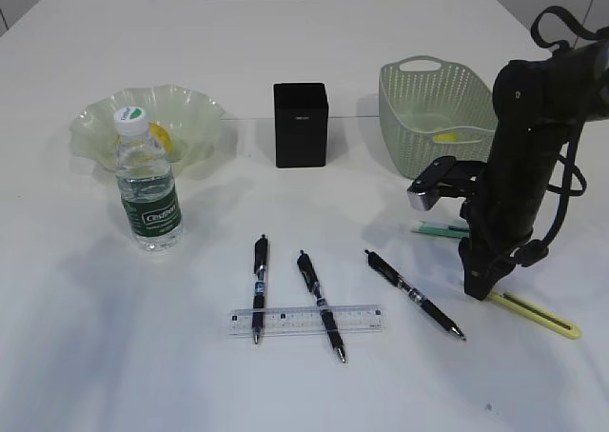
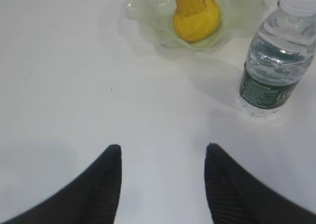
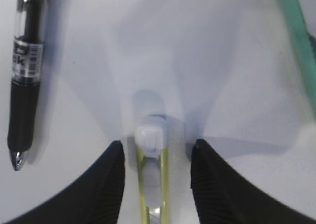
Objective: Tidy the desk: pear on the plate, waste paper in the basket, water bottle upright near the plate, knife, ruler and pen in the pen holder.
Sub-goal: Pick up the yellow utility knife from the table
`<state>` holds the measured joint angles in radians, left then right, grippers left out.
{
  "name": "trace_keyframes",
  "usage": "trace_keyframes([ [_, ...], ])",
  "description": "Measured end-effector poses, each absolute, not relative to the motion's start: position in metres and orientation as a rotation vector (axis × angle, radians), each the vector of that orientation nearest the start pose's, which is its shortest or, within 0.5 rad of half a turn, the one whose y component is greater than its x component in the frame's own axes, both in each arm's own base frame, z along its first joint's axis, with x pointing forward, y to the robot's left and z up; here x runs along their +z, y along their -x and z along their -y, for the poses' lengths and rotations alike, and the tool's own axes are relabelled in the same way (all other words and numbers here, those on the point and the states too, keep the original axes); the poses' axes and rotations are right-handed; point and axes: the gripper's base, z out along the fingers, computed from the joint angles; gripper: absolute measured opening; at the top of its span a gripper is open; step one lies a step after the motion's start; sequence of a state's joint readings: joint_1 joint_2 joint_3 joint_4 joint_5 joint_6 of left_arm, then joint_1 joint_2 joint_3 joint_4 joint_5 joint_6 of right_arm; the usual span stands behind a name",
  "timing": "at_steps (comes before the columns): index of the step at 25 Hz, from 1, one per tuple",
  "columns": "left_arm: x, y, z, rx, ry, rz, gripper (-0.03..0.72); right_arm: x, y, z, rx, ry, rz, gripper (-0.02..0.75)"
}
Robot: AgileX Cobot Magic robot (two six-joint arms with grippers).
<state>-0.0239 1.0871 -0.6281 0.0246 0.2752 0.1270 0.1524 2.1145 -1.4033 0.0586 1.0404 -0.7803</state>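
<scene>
One white desk (image 1: 190,375) carries everything. One right arm (image 1: 528,156) stands over its right side, and one sage-green basket (image 1: 433,118) sits behind it with something small and yellow inside. One ruffled pale green plate (image 1: 100,127) at the far left holds the single yellow pear (image 2: 196,16). One water bottle (image 1: 147,189) stands upright just in front of the plate, touching nothing. One black pen holder (image 1: 301,125) stands between plate and basket.

One clear ruler (image 1: 306,320) lies flat at the front, crossed by two of the three black pens (image 1: 260,286). One yellow-green knife (image 3: 152,177) lies between the spread fingers of the right gripper (image 3: 157,152), whether touched cannot be told. One teal stick (image 1: 440,229) lies beside the arm.

The left gripper (image 2: 163,152) is spread over bare desk.
</scene>
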Motion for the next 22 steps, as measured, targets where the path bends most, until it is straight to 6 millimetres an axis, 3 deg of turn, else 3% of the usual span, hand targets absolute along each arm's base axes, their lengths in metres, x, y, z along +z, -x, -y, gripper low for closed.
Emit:
trace_keyframes([
  [22,0.2654,-0.2170,0.0046,0.077,-0.190,-2.211,0.382,0.1254,-0.3842,-0.0635,0.104,1.375,-2.877,0.333],
])
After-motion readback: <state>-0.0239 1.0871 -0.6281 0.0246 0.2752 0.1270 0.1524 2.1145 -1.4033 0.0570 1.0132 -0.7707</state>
